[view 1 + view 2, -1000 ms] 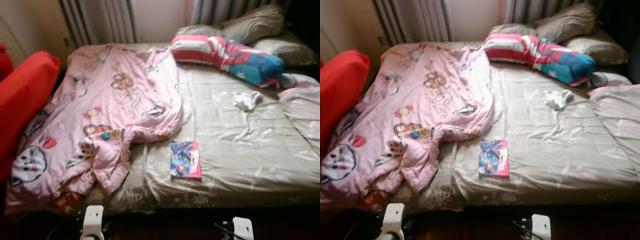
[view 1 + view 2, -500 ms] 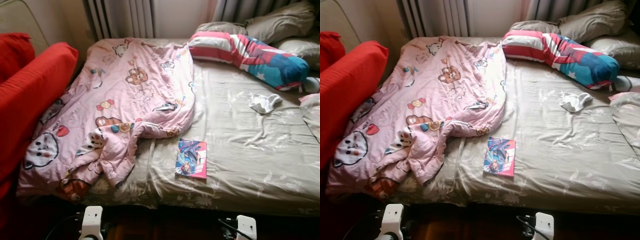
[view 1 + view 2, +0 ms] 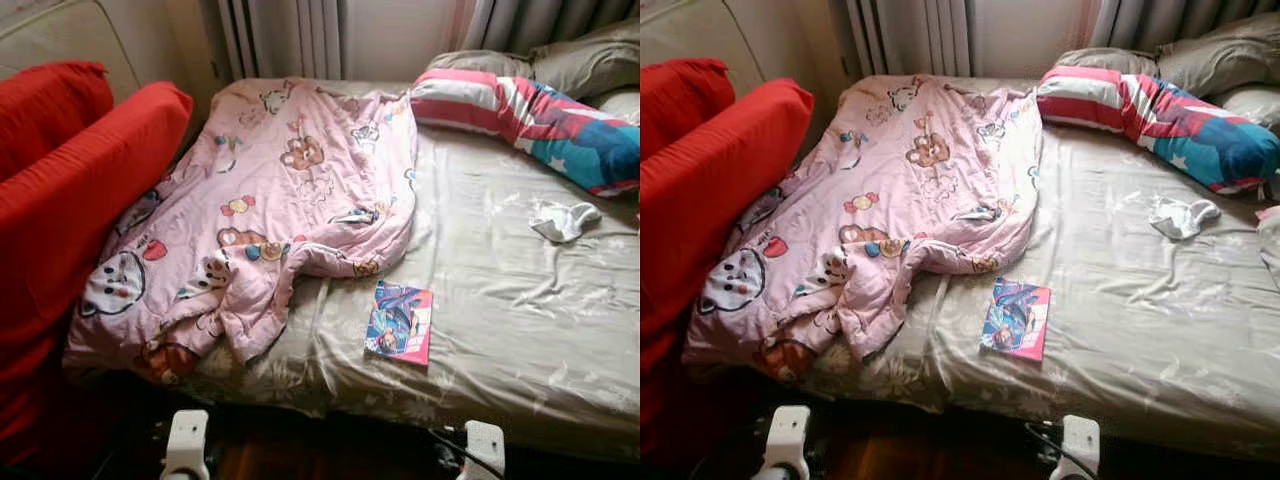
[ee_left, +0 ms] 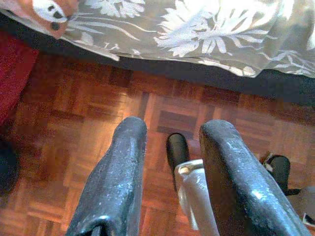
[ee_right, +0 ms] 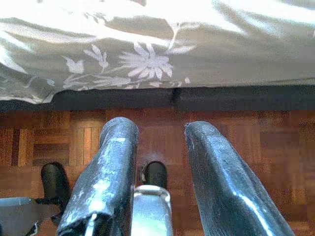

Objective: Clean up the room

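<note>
The whole picture has slid over in the last second — that is the whole robot turning left, not the bedding moving. More of the red cushion point(image 3: 85, 190) has come into the left of the view, and the striped bolster pillow point(image 3: 540, 115) and grey pillows point(image 3: 1210, 60) have drifted to the right edge. On the bed point(image 3: 520, 340) everything lies just as it did: the pink cartoon blanket point(image 3: 270, 210) is bunched over the left half, one corner spilling over the near edge. The colourful book point(image 3: 400, 322) sits flat on the sheet just beside the blanket's lower fold, near the front edge. A small white crumpled cloth point(image 3: 563, 220) lies further back, near the bolster.

Both arms hang low at the bedside. The left gripper point(image 4: 170, 182) points down at the parquet floor point(image 4: 74, 113), fingers parted and nothing between them; the right gripper point(image 5: 160, 177) does the same, fingers spread and bare, with the flowered sheet edge point(image 5: 147, 59) above.

So nothing is picked up yet — my read is that the robot is lining itself up with the blanket and the book, the nearest clutter. The book looks the easy first grab, though flat on soft bedding it may be awkward to pinch
</note>
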`<state>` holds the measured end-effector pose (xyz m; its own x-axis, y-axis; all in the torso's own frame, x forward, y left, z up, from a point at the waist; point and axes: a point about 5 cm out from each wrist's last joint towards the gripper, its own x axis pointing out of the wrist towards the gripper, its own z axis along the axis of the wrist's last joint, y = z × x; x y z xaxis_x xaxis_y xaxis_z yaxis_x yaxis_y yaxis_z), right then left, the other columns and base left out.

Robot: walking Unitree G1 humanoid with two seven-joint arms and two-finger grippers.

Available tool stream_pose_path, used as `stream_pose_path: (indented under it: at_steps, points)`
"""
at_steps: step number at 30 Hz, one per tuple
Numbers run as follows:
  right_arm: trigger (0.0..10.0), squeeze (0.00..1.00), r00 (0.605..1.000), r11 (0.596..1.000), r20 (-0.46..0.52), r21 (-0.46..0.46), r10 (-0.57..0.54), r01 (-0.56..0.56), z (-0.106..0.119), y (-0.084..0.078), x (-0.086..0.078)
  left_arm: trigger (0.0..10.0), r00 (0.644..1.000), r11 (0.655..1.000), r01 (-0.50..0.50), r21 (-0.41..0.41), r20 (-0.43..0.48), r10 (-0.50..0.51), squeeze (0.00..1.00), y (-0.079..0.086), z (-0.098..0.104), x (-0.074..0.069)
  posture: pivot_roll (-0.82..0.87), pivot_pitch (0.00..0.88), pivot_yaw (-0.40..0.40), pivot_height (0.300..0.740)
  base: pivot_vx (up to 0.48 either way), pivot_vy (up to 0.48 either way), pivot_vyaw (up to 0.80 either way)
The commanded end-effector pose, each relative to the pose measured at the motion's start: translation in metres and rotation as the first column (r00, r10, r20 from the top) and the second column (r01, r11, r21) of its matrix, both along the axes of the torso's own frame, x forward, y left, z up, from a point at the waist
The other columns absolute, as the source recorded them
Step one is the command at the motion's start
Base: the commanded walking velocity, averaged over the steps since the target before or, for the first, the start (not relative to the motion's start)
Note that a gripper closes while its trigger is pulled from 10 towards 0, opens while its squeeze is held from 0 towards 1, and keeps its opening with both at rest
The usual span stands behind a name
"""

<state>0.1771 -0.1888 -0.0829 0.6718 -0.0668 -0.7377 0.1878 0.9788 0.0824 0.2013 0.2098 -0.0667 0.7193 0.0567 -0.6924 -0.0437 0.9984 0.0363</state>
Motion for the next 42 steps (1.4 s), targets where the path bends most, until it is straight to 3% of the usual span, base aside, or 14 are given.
stream_pose_path:
  at_steps: [1,5,14,17,20,24,28,31,33,34,37,42]
  points:
    - [10.0,0.0,1.0,1.0,0.004,0.004,0.01,-0.01,0.0,0.002,0.0,10.0,1.0,1.0,-0.011,0.007,-0.016,0.011,0.0,0.002,-0.002,-0.003,-0.07,0.113,0.025,0.74,0.281,0.0,0.42]
    - [10.0,0.0,0.999,0.999,0.009,-0.015,0.032,-0.032,0.001,0.002,0.001,10.0,1.0,1.0,-0.012,0.007,-0.017,0.012,0.0,0.002,-0.002,-0.003,-0.07,0.118,0.025,0.74,0.283,0.0,0.79]
    - [10.0,0.0,1.0,1.0,0.018,-0.003,0.003,-0.003,0.002,0.002,0.005,10.0,1.0,1.0,-0.009,0.01,-0.011,0.01,0.0,0.005,0.0,-0.001,-0.08,0.122,0.025,0.74,0.287,0.0,0.0]
    - [10.0,0.0,0.998,1.0,0.055,-0.009,-0.013,0.013,0.007,0.0,0.014,10.0,1.0,1.0,-0.003,0.03,0.027,0.003,0.0,0.007,0.006,0.008,-0.08,0.127,0.025,0.74,0.0,0.0,0.0]
    - [10.0,0.0,0.99,1.0,0.144,-0.004,-0.013,0.014,0.02,0.0,0.034,10.0,0.991,1.0,-0.004,0.015,0.133,0.002,0.0,0.005,0.021,0.03,-0.08,0.135,0.026,0.74,0.0,0.0,0.0]
    - [10.0,0.0,0.975,1.0,0.22,-0.012,0.01,-0.007,0.031,0.001,0.05,10.0,0.976,1.0,0.0,0.007,0.216,-0.002,0.0,0.003,0.033,0.045,-0.09,0.14,0.026,0.74,0.0,0.0,0.0]
    - [10.0,0.0,0.924,0.998,0.378,-0.042,0.053,-0.041,0.059,0.0,0.082,10.0,0.912,0.999,0.03,-0.014,0.41,-0.022,0.0,-0.004,0.066,0.077,-0.1,0.141,0.021,0.74,0.0,0.0,0.0]
    - [10.0,0.0,0.876,0.997,0.477,-0.056,0.068,-0.047,0.077,0.0,0.098,10.0,0.855,0.998,0.062,-0.013,0.517,-0.046,0.0,-0.01,0.086,0.091,-0.11,0.141,0.019,0.74,0.0,0.0,0.0]
    - [10.0,0.0,0.825,0.996,0.56,-0.077,0.078,-0.043,0.093,-0.001,0.109,10.0,0.821,0.997,0.071,-0.014,0.569,-0.05,0.0,-0.014,0.094,0.094,-0.11,0.142,0.016,0.74,0.0,0.0,0.0]
    - [10.0,0.0,0.825,0.996,0.56,-0.077,0.078,-0.043,0.093,-0.001,0.109,10.0,0.821,0.997,0.071,-0.014,0.569,-0.05,0.0,-0.014,0.094,0.094,-0.11,0.142,0.016,0.74,0.0,0.0,0.0]
    - [10.0,0.0,0.785,0.995,0.612,-0.093,0.092,-0.044,0.103,0.0,0.111,10.0,0.775,0.998,0.07,0.002,0.629,-0.055,0.0,-0.019,0.102,0.094,-0.09,0.137,0.009,0.74,0.0,0.0,0.0]
    - [10.0,0.0,0.784,0.993,0.612,-0.102,0.105,-0.053,0.1,0.004,0.107,10.0,0.75,0.997,0.082,0.004,0.658,-0.064,0.0,-0.023,0.105,0.089,-0.09,0.131,0.001,0.74,0.0,0.0,0.0]
